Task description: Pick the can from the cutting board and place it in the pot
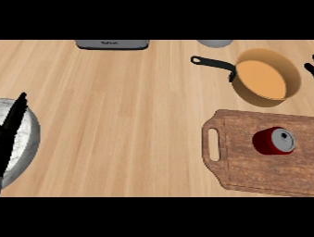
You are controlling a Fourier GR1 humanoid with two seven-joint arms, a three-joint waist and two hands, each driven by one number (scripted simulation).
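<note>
Can [274, 141] mid cutting board [255, 178], well inside edges

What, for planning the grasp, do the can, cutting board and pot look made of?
Can: likely metal, with a glossy red side and a silvery grey top with a tab.
Cutting board: seemingly wood, matte dark brown with mottled grain.
Pot: probably metal, smooth tan-orange inside and out; its black handle could be plastic or coated.
</note>
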